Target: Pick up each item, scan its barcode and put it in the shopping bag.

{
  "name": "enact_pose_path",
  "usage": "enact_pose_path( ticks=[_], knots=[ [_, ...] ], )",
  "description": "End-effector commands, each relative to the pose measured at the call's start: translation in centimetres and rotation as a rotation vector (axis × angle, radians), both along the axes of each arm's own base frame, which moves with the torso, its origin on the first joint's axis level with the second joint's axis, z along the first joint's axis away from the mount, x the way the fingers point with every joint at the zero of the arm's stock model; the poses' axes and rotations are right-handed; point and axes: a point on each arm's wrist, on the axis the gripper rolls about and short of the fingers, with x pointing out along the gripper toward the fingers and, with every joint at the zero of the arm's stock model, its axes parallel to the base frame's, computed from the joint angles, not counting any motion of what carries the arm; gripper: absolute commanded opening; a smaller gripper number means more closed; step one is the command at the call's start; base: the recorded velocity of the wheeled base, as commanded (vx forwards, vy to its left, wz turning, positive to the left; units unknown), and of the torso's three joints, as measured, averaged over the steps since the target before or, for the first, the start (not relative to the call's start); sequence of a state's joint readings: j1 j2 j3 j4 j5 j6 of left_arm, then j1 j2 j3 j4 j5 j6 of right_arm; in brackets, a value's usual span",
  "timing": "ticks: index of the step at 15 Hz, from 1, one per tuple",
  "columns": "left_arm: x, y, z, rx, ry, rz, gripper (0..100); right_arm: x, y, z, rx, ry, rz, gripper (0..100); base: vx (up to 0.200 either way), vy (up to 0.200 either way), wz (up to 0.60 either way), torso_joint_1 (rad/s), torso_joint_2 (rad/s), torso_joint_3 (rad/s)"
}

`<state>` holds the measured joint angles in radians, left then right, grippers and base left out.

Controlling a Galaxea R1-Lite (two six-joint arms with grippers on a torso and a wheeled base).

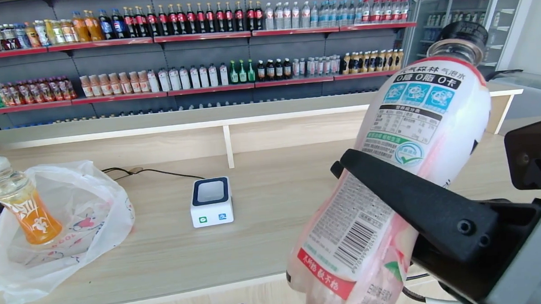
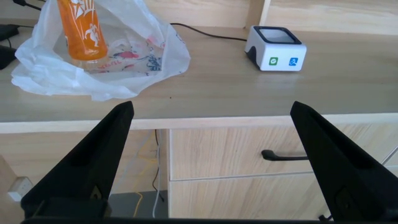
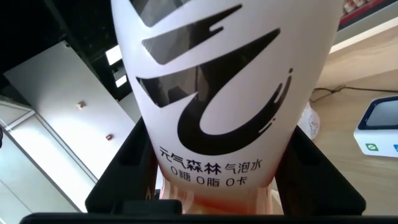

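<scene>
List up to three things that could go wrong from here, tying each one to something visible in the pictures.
1. The barcode faces the head camera, not the scanner on the counter. Unless the pink bottle is turned, the scan may fail.
2. The pink bottle sits tilted in the right end effector and might slip on the way.
3. The orange bottle stands in the slumped shopping bag. Dropping another bottle in could topple it.

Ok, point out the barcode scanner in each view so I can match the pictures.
Head view: barcode scanner on the counter, mid-picture, between the shopping bag and the pink-labelled bottle.
Left wrist view: barcode scanner on the counter, apart from the shopping bag.
Right wrist view: barcode scanner partly cut off, behind the pink-labelled bottle.
Shared landmark: its black cable.
</scene>
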<state>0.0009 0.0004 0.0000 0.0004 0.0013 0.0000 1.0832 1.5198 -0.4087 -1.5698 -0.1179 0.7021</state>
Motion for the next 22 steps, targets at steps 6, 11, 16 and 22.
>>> enact_pose_path(
  ticks=[6,11,16,22],
  knots=[
    [0.0,0.0,0.0,0.0,0.001,0.001,100,0.0,0.0,-0.1,-0.003,0.001,0.001,0,0.0,0.0,0.0,0.0,0.0,0.0],
    [0.0,0.0,0.0,0.0,-0.001,-0.001,100,0.0,0.2,-1.2,-0.053,0.015,-0.002,0,0.0,0.0,0.0,0.0,0.0,0.0],
    [0.0,0.0,0.0,0.0,-0.001,-0.001,100,-0.3,-0.3,-5.6,-0.324,-0.043,0.001,0,0.0,0.0,0.0,0.0,0.0,0.0],
    [0.0,0.0,0.0,0.0,0.001,-0.001,100,1.4,-3.4,-7.8,-0.621,-0.246,-0.221,0,0.0,0.0,0.0,0.0,0.0,0.0]
  ],
)
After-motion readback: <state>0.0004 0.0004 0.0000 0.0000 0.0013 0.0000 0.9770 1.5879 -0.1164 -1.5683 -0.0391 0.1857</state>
